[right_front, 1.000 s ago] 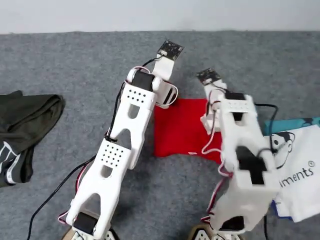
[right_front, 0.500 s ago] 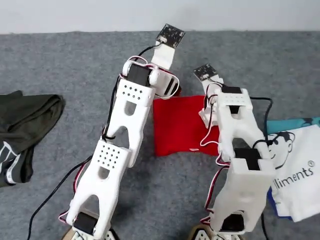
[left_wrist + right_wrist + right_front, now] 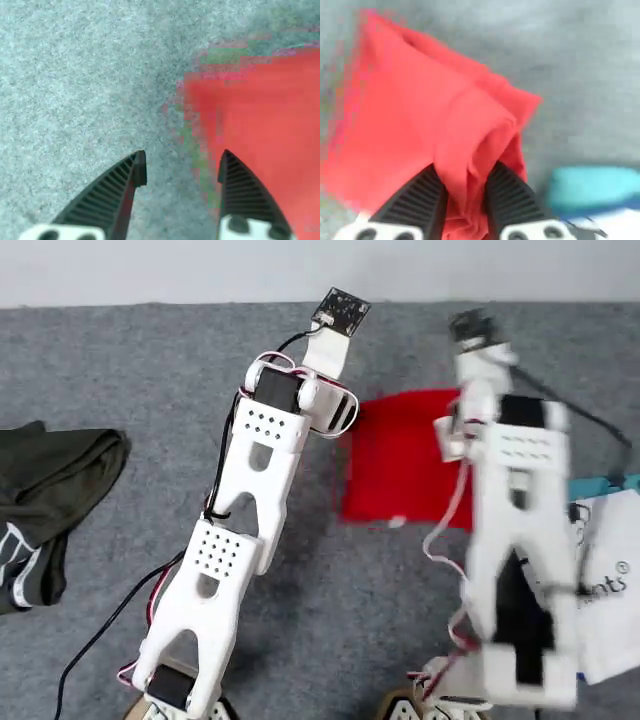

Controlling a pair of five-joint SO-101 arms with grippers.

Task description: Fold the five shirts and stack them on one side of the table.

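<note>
A folded red shirt (image 3: 400,455) lies on the grey table between the two arms. My right gripper (image 3: 465,192) is shut on a bunched fold of the red shirt (image 3: 420,115), near its far right side in the high view. My left gripper (image 3: 180,167) is part open, well above the table; one finger is over the edge of the red shirt (image 3: 260,120), the other over bare cloth. A dark folded shirt (image 3: 50,495) lies at the left edge. A white printed shirt (image 3: 605,580) over a teal one (image 3: 590,187) lies at the right.
The table is covered in grey cloth (image 3: 150,370) with open room at the back left and between the dark shirt and the left arm (image 3: 245,530). A pale wall runs along the far edge.
The right arm has swung to the right and away from me, dragging the red shirt with it. The left arm rose a little, and the shirt slid out from under it.
</note>
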